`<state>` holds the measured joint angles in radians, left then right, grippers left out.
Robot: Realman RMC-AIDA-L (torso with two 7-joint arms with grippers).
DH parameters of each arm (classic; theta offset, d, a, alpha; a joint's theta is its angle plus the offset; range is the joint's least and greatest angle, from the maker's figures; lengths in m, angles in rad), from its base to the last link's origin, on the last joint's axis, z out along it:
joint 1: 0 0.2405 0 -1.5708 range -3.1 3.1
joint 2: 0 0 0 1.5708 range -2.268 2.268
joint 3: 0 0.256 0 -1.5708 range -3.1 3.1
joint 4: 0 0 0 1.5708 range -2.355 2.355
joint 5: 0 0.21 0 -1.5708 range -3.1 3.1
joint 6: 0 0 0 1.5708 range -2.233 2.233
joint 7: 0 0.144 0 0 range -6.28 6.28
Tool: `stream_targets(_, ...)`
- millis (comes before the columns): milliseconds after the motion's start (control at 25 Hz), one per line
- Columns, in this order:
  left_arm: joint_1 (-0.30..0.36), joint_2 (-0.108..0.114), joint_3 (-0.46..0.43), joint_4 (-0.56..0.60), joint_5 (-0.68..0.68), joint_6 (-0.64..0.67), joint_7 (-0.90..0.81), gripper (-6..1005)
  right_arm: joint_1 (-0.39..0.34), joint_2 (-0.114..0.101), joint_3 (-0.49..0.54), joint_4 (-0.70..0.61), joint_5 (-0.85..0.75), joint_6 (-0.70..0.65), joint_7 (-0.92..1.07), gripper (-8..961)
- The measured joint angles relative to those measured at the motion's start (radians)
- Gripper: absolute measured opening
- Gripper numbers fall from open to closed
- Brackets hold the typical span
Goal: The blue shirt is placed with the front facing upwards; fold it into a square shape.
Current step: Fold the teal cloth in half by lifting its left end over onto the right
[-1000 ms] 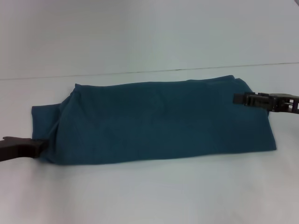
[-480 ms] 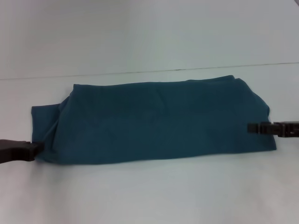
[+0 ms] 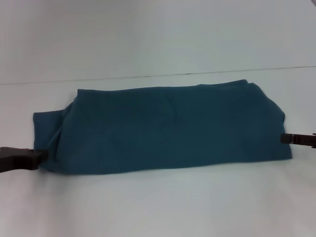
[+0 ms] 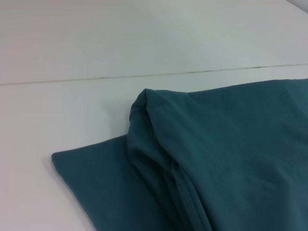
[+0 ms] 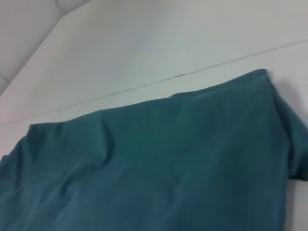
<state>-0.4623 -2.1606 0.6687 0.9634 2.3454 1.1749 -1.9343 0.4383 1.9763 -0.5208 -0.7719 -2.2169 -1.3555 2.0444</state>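
Teal blue shirt [image 3: 163, 129] lies unmoved; right tool [image 3: 286, 138] has retreated outward.

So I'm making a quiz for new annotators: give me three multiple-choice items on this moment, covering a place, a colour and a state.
1. Where is the left tool?
A. at the shirt's near left corner
B. above the shirt's middle
C. behind the shirt

2. What colour is the blue shirt?
A. red
B. dark teal-blue
C. yellow

3. How does the shirt lie?
A. spread out fully, both sleeves out
B. hanging in the air
C. folded into a long band on the table

Answers: 1 A, its tip meets the cloth there. 2 B, all views show it. 3 C, it lies flat and long, with the right tool at its right end.
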Motion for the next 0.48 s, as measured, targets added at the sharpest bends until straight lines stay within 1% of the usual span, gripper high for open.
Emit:
stream_targets(160, -0.001, 0.000, 0.000, 0.000, -0.003, -0.001, 0.000, -1, -0.001, 0.006, -0.007, 0.006, -0.014, 0.057, 0.015, 712)
stream_targets(320, -0.003, 0.001, 0.000, 0.000, -0.005, -0.001, 0.000, -1, 0.010, 0.026, -0.008, 0.007, -0.054, 0.114, 0.025, 703)
stream_targets(480, -0.004, 0.001, 0.001, 0.000, -0.006, -0.004, 0.000, 0, 0.021, 0.039, -0.008, 0.008, -0.074, 0.146, 0.026, 694)
